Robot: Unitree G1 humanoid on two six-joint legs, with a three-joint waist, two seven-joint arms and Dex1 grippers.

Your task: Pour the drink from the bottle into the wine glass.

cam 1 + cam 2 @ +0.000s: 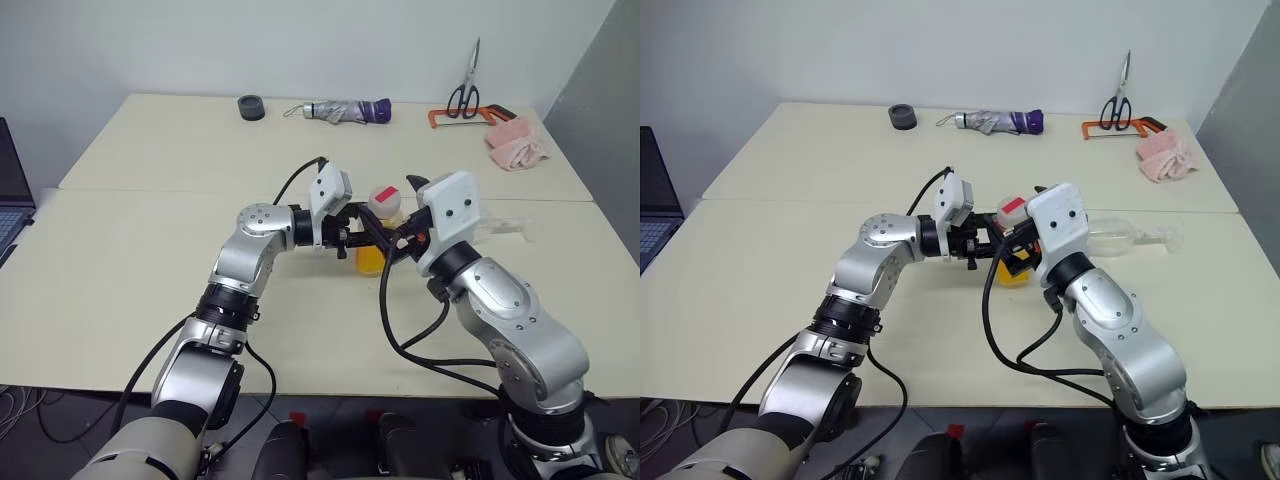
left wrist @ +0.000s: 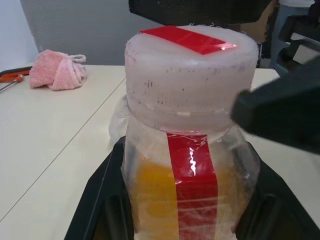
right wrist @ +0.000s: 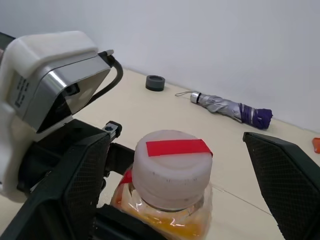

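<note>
Gripping the bottle [image 1: 378,235] around its body, the left gripper [image 1: 352,238] has its black fingers [image 2: 95,200] closed against both sides, holding it upright well above the table [image 1: 120,290]. Orange drink [image 2: 150,195] sits in its lower part, and a whitish cap [image 3: 172,167] with a red strip is still on. The right gripper [image 3: 175,165] has its fingers spread wide on either side of the cap, touching nothing. Behind them the wine glass [image 1: 1125,238] lies on its side. Farther back lie a folded umbrella [image 1: 345,110], scissors [image 1: 465,85] and a pink cloth [image 1: 517,143].
</note>
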